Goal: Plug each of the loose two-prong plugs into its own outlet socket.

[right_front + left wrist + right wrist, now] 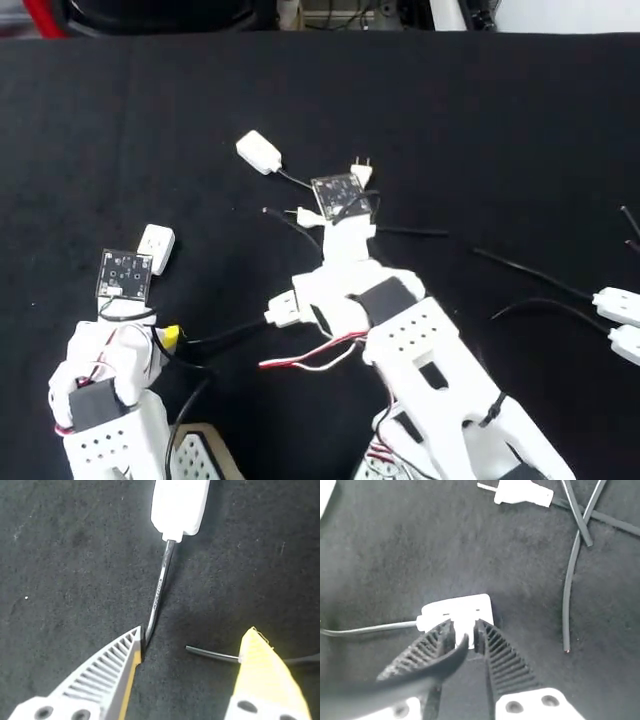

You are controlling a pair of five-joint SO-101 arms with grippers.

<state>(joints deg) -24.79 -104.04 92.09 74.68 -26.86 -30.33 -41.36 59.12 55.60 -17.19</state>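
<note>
The black table [500,120] carries two white arms. The right arm [430,370] stretches towards the middle and the left arm [110,400] sits low at the near corner. The right tool [464,627] is closed on a white plug, held at a white socket with a cord leaving one side. The left tool [196,632] stands wide open over the cloth, holding nothing, one white finger [112,667] and one yellow. Just ahead of it lies a white socket [180,502], whose black cord [161,585] runs back to touch the white fingertip. Another white socket [258,152] lies farther out, near the table's middle. Two more white corded pieces [617,305] lie side by side at the right edge. A loose two-prong plug [522,492] lies just beyond the right tool, its prongs bare and apart from any socket.
</note>
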